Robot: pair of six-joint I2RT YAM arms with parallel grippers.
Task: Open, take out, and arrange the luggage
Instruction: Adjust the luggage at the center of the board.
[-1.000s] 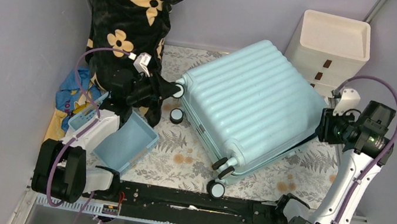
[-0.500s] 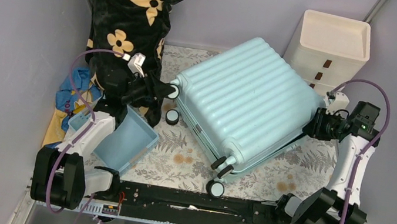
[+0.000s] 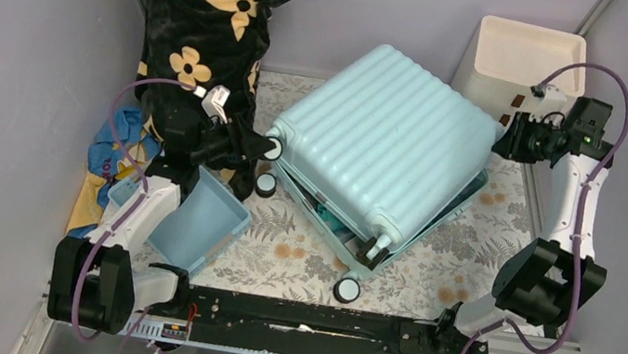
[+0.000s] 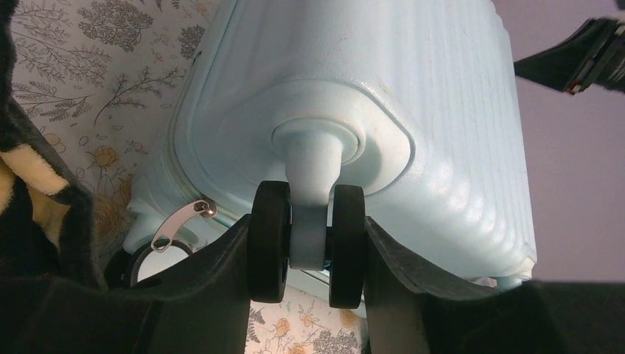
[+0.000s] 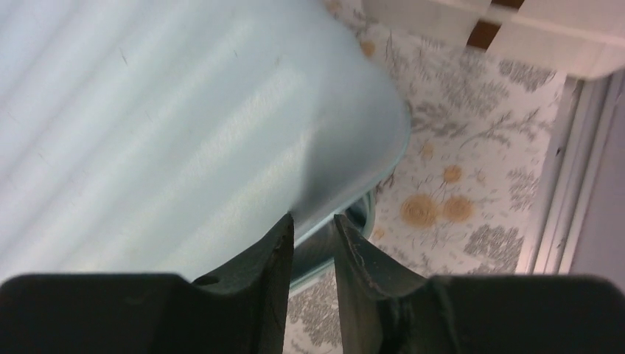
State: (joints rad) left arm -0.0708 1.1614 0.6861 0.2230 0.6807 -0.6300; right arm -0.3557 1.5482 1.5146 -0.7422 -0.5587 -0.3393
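**A:** At centre frame from above, your luggage (image 3: 380,149) lies on the floral mat (image 3: 280,252). It is a glossy, ribbed aqua hard shell, with the lid tilted up off the lower half.

**B:** And the grippers?

**A:** Your left gripper (image 4: 308,251) is about half-spread and clamps a black twin wheel (image 4: 269,243). Your right gripper (image 5: 313,225) pinches the lid's smooth rounded rim, jaws narrow.

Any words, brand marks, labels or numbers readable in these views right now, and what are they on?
None: no readable text in any view.
luggage: plain ribbed shell, no logo or tag showing.
zipper pull: bare metal, no legible marking.
drawer unit: only brown handles, no lettering.
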